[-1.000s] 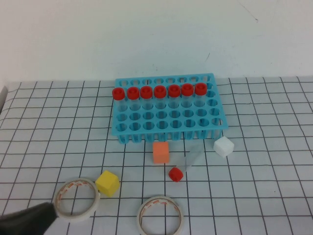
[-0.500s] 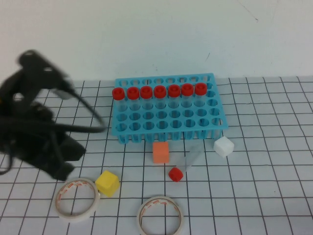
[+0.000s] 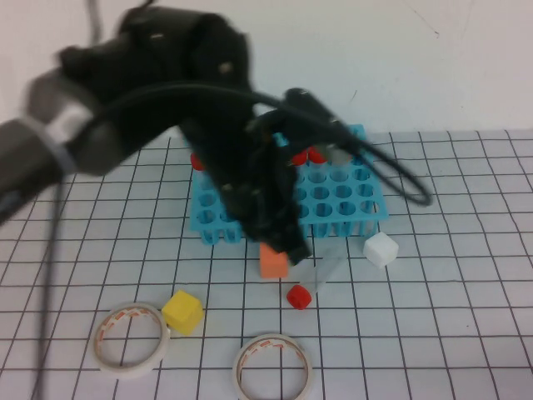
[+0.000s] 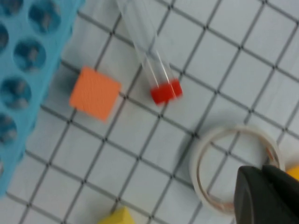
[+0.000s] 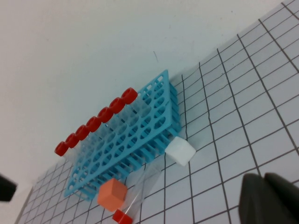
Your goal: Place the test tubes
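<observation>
Gridded white table [image 3: 466,275] | blue rack [image 3: 341,196] set at far centre, partly hidden by left arm [image 3: 166,75] | left end effector [image 4: 259,173] held above rack's front edge, fingers together, nothing gripped | right end effector [image 5: 264,186] fingers together, shown well apart from rack | loose red-capped test tube [image 3: 320,276] laid flat between orange cube [image 3: 272,262] and white cube [image 3: 381,249]

The table [image 3: 466,333] had a white top ruled with a black grid of squares that ran across its whole width. Behind it rose a plain white wall [image 3: 400,58], which met the table along a straight line at the far side. A thin dark scratch [image 3: 425,22] crossed the wall near the top, and a shorter mark [image 3: 355,97] sat lower down. The light was even and soft, leaving only faint shadows on the grid.
</observation>
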